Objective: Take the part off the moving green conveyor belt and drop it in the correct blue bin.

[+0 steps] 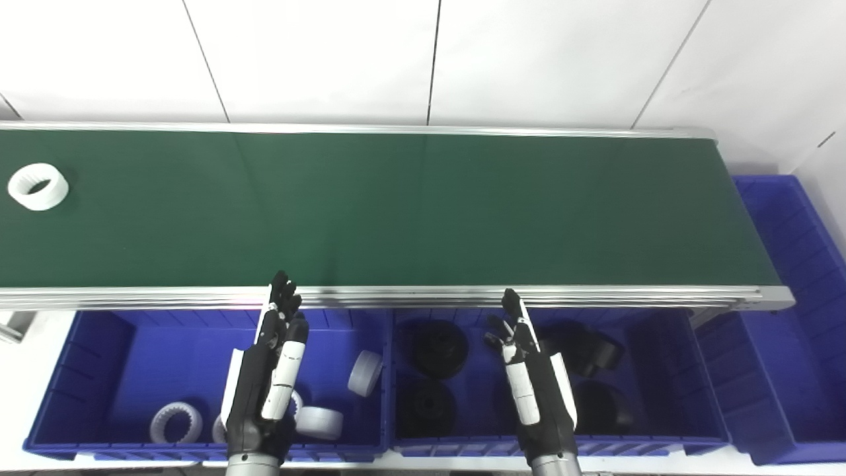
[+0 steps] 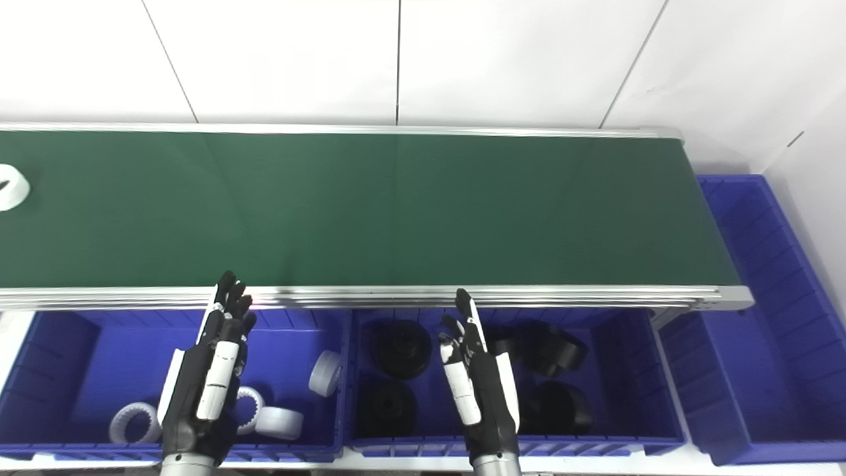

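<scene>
**White ring rides far left of belt**

White tiled wall backs the green belt (image 1: 423, 205) spanning the frame. One white ring (image 1: 38, 186) lies at its far left edge. Below, the left hand (image 1: 268, 377) hangs open over the bin of white parts (image 1: 99, 344); the right hand (image 1: 529, 377) hangs open over the bin of black parts (image 1: 667, 350). Neither hand holds anything.

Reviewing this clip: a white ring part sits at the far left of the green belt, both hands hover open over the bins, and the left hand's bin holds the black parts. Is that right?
Not quite. The bin under the left hand holds white parts, as the left eye view shows; the black parts lie in the bin under the right hand. The white ring part is at the far left of the belt, and both hands are open.
</scene>
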`<act>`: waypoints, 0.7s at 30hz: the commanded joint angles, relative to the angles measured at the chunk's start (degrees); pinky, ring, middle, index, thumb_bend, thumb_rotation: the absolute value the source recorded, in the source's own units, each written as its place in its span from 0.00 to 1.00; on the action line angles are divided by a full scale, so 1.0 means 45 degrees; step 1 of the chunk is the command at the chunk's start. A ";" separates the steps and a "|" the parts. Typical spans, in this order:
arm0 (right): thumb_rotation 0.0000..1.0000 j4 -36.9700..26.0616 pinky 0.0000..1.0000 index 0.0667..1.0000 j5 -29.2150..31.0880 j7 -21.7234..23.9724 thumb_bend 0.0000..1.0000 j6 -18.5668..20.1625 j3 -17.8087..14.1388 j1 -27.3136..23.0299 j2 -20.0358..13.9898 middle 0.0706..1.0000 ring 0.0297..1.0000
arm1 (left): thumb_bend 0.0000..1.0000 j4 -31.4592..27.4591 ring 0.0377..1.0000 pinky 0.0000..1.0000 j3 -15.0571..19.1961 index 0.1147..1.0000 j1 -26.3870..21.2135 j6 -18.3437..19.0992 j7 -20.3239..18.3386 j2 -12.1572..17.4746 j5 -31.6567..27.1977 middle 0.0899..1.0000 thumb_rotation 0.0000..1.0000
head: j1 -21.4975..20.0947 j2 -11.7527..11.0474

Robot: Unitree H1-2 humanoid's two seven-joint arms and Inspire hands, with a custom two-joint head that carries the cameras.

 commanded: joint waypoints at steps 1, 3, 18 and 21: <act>0.97 -0.0265 0.85 1.00 0.0078 0.0043 0.73 -0.0691 0.0032 0.0006 0.0139 1.00 0.93 | 0.59 -0.0224 1.00 1.00 -0.0097 1.00 0.0071 -0.0433 -0.0108 -0.0038 -0.0028 1.00 0.77 | 0.0004 0.0000; 0.97 -0.0255 0.85 1.00 0.0076 0.0034 0.73 -0.0699 0.0023 -0.0004 0.0143 1.00 0.93 | 0.59 -0.0238 1.00 1.00 -0.0105 1.00 0.0063 -0.0401 -0.0110 -0.0038 -0.0034 1.00 0.76 | 0.0003 0.0011; 0.97 -0.0106 0.84 1.00 0.0059 0.0065 0.75 -0.0806 0.0021 -0.0041 0.0077 1.00 0.92 | 0.56 -0.0175 1.00 1.00 -0.0105 1.00 0.0016 -0.0466 -0.0274 0.0002 -0.0312 1.00 0.76 | -0.0007 -0.0022; 0.97 -0.0112 0.85 1.00 0.0053 0.0073 0.76 -0.0731 0.0022 -0.0047 0.0076 1.00 0.92 | 0.55 -0.0191 1.00 1.00 -0.0091 1.00 -0.0001 -0.0408 -0.0316 0.0000 -0.0386 1.00 0.75 | -0.0003 -0.0024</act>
